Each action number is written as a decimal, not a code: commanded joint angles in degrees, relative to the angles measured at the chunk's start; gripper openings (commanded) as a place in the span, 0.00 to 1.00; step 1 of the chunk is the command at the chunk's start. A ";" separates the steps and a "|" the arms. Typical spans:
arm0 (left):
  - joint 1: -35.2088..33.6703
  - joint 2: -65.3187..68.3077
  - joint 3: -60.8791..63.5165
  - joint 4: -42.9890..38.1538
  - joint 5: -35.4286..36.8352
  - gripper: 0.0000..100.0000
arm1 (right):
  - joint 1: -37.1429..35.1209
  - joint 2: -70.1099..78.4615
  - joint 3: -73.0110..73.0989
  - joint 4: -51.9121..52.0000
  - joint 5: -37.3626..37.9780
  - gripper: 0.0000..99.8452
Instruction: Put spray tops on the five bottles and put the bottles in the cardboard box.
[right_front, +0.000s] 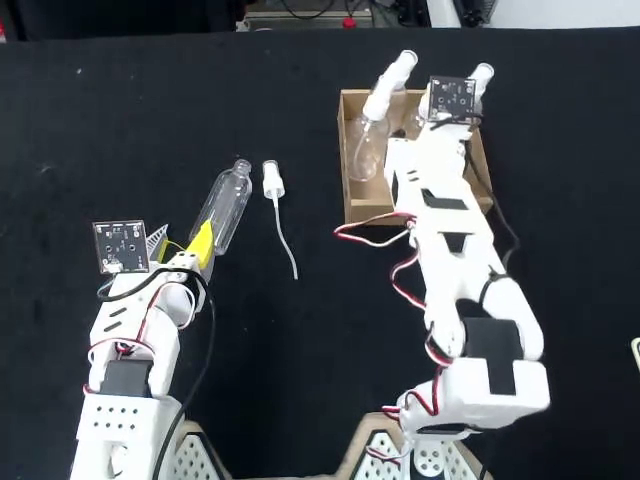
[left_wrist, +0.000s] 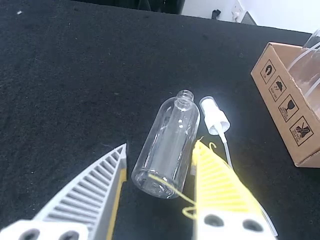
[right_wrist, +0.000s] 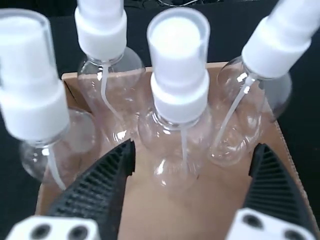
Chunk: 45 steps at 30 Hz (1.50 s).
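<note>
The cardboard box (right_front: 352, 190) sits toward 1 o'clock on the black worktop (right_front: 300, 350). The right wrist view looks down into the cardboard box (right_wrist: 200, 215), where four capped bottles (right_wrist: 175, 145) stand close together. Each is clear, has a white spray top, and has a dip tube running down inside. From above, two of the capped bottles (right_front: 368, 140) lean out over the box's 12 o'clock rim.

The right claw (right_wrist: 194, 150) hangs over the box with its black jaws spread wide. One bottle stands between them, and neither jaw touches it.

A fifth bottle (right_front: 225, 205) lies on its side toward 9 o'clock of the box, well apart from it. Its open neck points to about 1 o'clock. The loose spray top (right_front: 272, 180) lies just beside that neck at 3 o'clock, apart from it, with its tube trailing toward 6 o'clock.

The left claw (left_wrist: 160, 147) is released. Its white and yellow jaws straddle the base of the bottle (left_wrist: 167, 145), with the yellow one close against its side. The spray top (left_wrist: 215, 117) rests just beyond the yellow jaw.
</note>
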 joint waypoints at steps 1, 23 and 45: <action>0.04 -0.62 -0.57 -1.58 0.09 0.20 | -0.62 -7.78 1.63 0.44 -0.44 0.34; -2.51 -0.62 -4.18 3.25 0.00 0.20 | -0.88 -46.20 3.91 48.79 0.00 0.34; -25.63 -0.53 -1.45 -9.76 14.68 0.20 | -43.25 -18.24 2.15 13.27 -24.79 0.35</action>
